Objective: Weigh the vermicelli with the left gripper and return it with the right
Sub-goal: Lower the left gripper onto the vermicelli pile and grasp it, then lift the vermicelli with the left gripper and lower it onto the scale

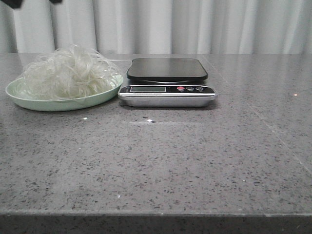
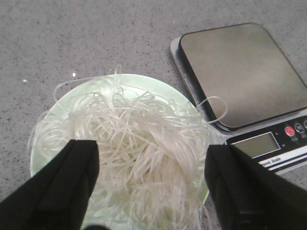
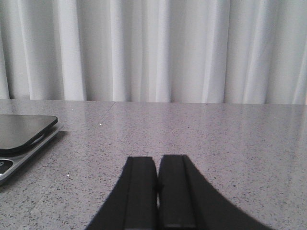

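Directly under the wide-open left pincer [image 2: 151, 184], the vermicelli [image 2: 129, 143] sits untouched.

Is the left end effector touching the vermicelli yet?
No. In the front view the open left end effector is above the vermicelli, and a clear gap shows.

Looks like a staged test bench rather than a home kitchen. Bare speckled grey stone counter [image 1: 195, 161], backed wall to wall by pleated white curtain [image 1: 195, 24]. Only a digital scale [image 1: 167, 83] and a plate of vermicelli near the far edge.
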